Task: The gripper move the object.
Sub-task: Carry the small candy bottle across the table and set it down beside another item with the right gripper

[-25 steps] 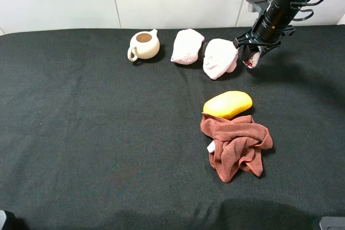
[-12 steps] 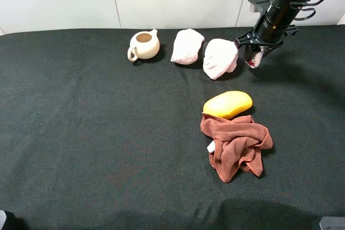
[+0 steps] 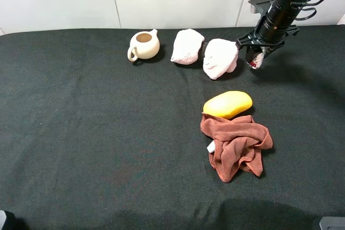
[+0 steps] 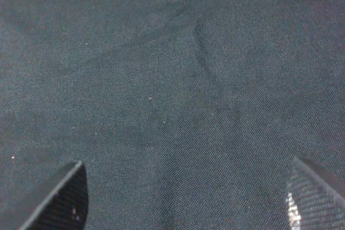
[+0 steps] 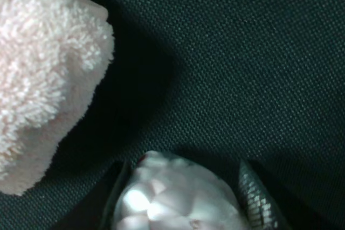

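As seen from above, right gripper [image 3: 254, 56]: clamped on the object [image 5: 178, 197], far right, just right of a white towel [image 3: 219, 57].
label: red print shows, too small to read.
left gripper [image 4: 186, 203]: jaws wide apart, nothing between, over black cloth [image 4: 161, 79].
teapot [image 3: 144, 44]: far side, well left of the object.

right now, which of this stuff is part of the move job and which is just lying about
In the job: right gripper, the bottle it grips.
Just lying about: teapot, pale towels, mango, brown cloth, the open left gripper.
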Controlling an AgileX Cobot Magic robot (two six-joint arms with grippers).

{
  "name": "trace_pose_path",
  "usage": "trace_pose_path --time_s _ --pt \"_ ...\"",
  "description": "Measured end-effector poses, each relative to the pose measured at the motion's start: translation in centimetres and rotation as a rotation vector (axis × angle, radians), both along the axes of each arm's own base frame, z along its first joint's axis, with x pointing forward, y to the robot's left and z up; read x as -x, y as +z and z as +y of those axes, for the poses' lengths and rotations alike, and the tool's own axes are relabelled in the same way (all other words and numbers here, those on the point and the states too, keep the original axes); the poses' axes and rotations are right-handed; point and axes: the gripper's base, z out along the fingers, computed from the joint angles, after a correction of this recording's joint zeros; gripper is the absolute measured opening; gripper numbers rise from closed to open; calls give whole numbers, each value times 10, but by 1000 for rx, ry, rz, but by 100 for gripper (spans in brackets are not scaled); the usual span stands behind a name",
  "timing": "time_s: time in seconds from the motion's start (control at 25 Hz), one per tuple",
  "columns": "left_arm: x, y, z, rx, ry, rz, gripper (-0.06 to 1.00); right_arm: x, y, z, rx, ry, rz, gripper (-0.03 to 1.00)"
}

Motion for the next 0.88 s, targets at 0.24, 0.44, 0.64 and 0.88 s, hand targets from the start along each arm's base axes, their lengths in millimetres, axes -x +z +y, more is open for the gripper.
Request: trace_pose_path --time_s 0.24,0.44,0.64,0.88 --pt "0 0 0 0 0 0 73 0 0 0 2 1 0 32" --pt "0 0 0 0 0 0 73 0 0 0 2 1 0 32" --pt "0 0 0 0 0 0 73 0 0 0 2 -1 1 34" --pt "0 0 0 0 0 0 73 0 0 0 2 -2 4 46"
